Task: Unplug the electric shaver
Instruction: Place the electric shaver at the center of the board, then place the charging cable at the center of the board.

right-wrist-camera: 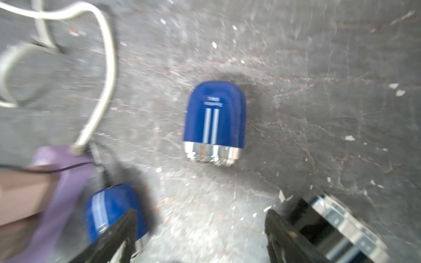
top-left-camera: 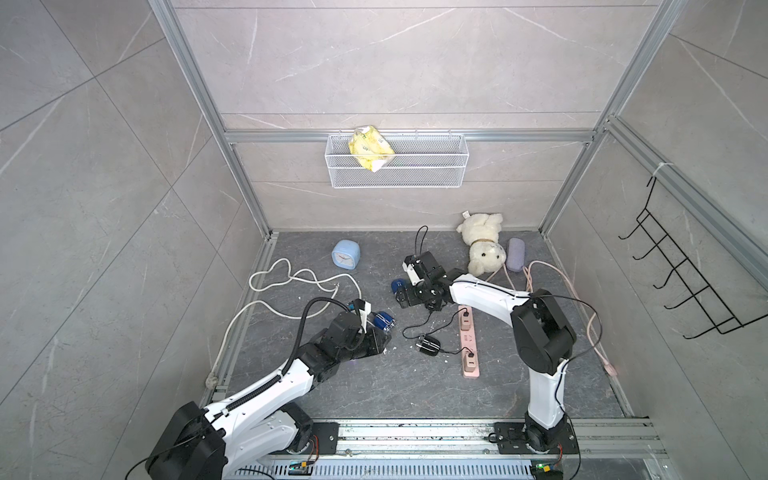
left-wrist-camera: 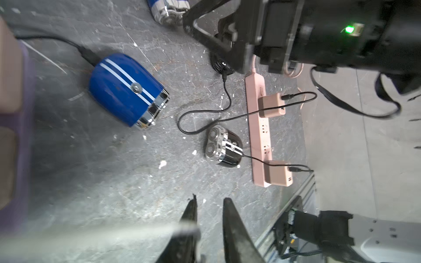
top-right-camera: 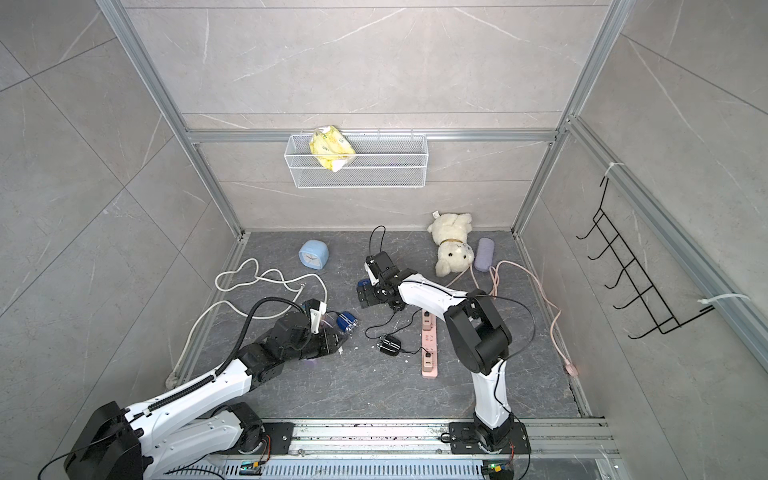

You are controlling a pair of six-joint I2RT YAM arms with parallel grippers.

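A blue shaver lies on the floor with a black cable plugged into its rounded end, just beyond my left gripper, whose jaws stand slightly apart with nothing between them. A second blue shaver lies cable-free ahead of my right gripper, which is wide open and empty. A black shaver is wired to a pink charger on the power strip. From another charger a cable loops away, and its loose end lies on the floor under the right arm.
A white cord curls over the floor's left side. At the back stand a blue clock, a plush bear and a lilac case. A wire basket hangs on the back wall, a black hook rack on the right.
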